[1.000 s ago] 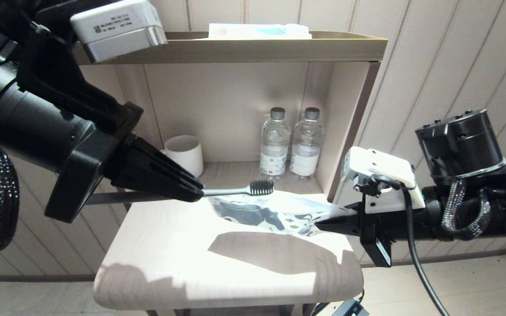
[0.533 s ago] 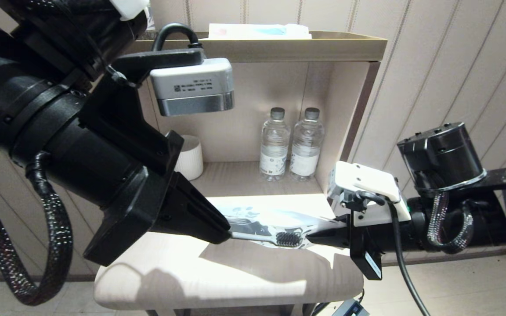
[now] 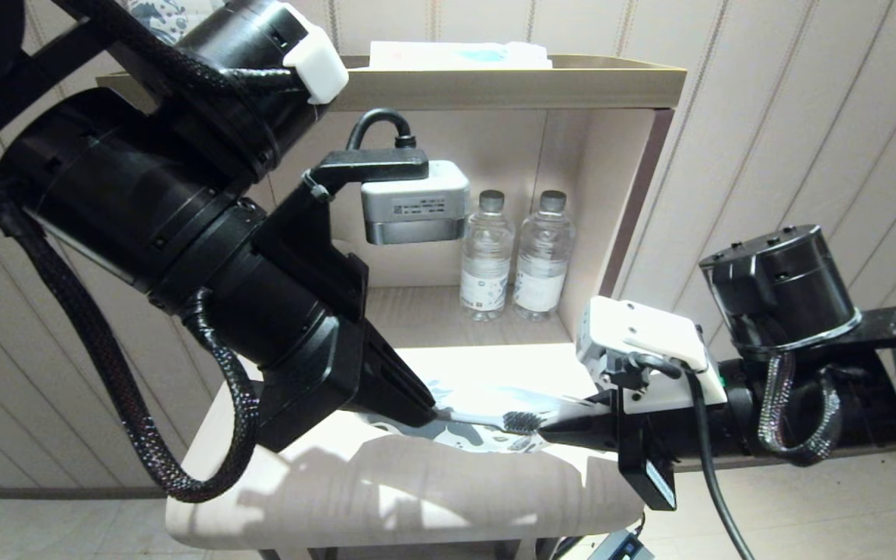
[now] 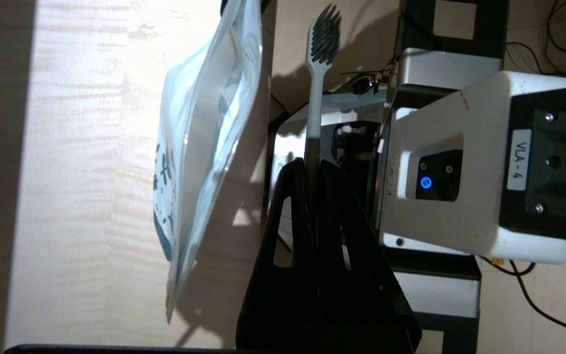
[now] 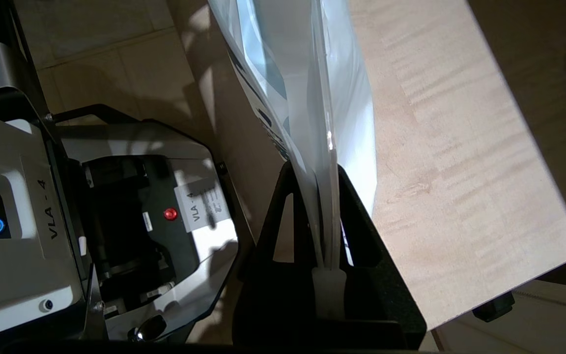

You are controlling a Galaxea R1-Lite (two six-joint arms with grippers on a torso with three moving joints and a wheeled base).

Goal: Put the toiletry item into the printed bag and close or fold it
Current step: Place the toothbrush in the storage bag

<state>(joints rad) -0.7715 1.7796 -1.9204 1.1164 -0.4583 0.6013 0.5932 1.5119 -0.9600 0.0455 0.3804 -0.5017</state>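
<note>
Toothbrush (image 3: 487,420) clamped in left tool (image 3: 428,412)

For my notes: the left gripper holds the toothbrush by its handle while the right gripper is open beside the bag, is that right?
Not quite. The right gripper is shut on the bag, pinching its edge, as the right wrist view shows. The left gripper does hold the toothbrush by its handle.

- Pale wood desk (image 3: 417,498), patched with sunlight and shadow.
- Shelf (image 3: 432,311) behind it carries two clear water bottles (image 3: 514,257) and a white ribbed cup, mostly hidden.
</note>
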